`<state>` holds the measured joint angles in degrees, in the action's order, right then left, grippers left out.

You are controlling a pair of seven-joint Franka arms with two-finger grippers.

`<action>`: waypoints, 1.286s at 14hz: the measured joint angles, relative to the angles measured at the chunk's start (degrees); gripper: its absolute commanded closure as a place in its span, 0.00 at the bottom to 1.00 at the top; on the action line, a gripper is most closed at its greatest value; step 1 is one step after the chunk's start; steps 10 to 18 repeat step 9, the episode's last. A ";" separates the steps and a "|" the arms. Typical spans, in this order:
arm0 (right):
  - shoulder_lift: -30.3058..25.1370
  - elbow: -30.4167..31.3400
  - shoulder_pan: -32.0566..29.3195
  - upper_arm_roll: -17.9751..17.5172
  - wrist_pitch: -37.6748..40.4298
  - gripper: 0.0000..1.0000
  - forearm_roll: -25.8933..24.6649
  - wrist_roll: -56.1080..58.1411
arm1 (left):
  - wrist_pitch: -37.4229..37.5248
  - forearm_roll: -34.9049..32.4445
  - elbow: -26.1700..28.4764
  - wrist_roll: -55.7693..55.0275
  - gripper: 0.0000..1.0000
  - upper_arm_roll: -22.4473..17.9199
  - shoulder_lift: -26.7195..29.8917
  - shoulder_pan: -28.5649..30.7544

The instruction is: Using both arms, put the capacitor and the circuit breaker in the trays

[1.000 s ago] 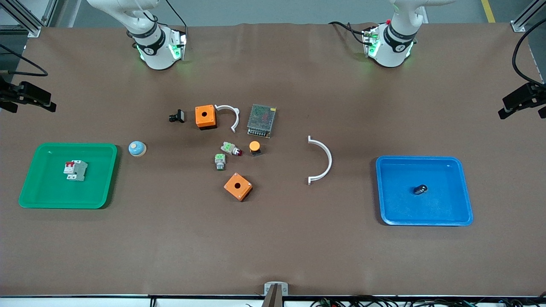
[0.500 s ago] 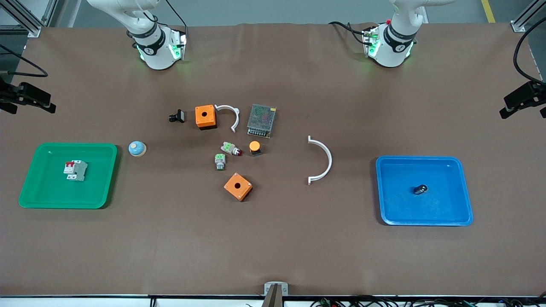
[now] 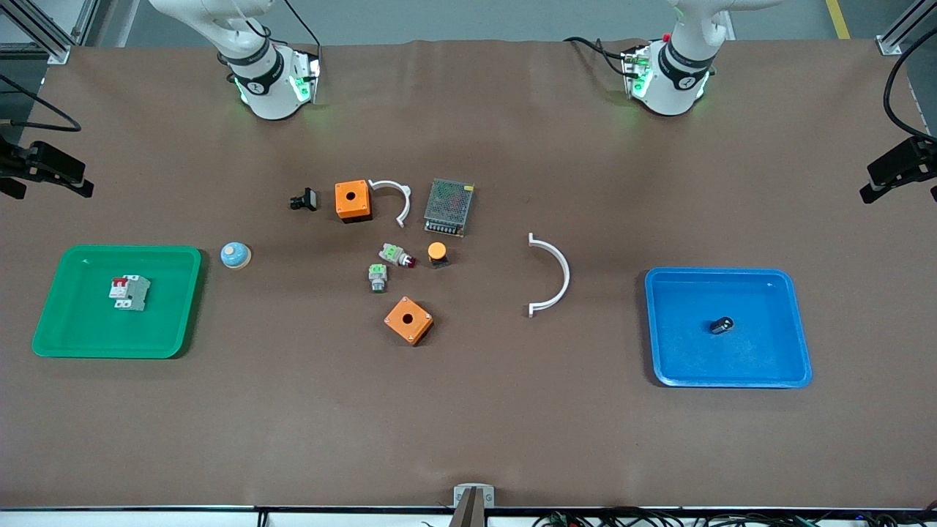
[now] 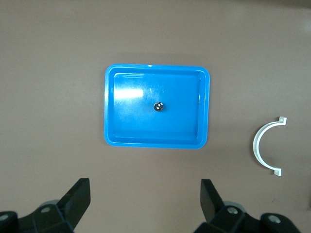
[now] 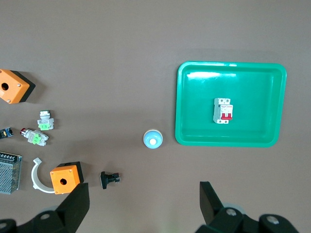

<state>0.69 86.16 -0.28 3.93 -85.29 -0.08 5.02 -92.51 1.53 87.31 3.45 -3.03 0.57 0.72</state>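
The capacitor lies on its side near the middle of the blue tray, its long axis running from about 2 o'clock to 8 o'clock in the front view; in the left wrist view it shows a silvery end. The circuit breaker lies flat in the green tray, long axis roughly 12 to 6 o'clock, red levers toward 9 o'clock in the front view.

Both parts sit in trays, so the placing looks done; I judge this the closing step, with nothing left but for the arms to stay clear and park.

The left claw is high over bare surface near the blue tray, fingers spread wide and empty. The right claw is high over the surface near the green tray, likewise wide open and holding nothing.

Between the trays lie two orange boxes, a white curved clip and other small parts, untouched.
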 measured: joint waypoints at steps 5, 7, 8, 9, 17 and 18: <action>-0.94 1.64 0.00 -0.12 -1.69 0.00 0.00 0.01 | 0.00 0.01 0.00 -0.70 0.00 0.68 -0.08 -0.17; -1.63 2.66 0.00 -0.14 -2.20 0.00 0.00 0.01 | 0.00 0.01 0.00 -1.81 0.00 1.08 -0.09 -0.20; -1.89 2.97 0.00 -0.16 -2.28 0.00 0.00 0.01 | 0.00 0.01 0.00 -2.08 0.00 1.19 -0.09 -0.21; -2.03 3.12 0.00 -0.17 -2.31 0.00 0.00 0.01 | 0.00 0.01 0.00 -2.22 0.00 1.22 -0.09 -0.21; -2.03 3.12 0.00 -0.17 -2.31 0.00 0.00 0.01 | 0.00 0.01 0.00 -2.22 0.00 1.22 -0.09 -0.21; -2.03 3.12 0.00 -0.17 -2.31 0.00 0.00 0.01 | 0.00 0.01 0.00 -2.22 0.00 1.22 -0.09 -0.21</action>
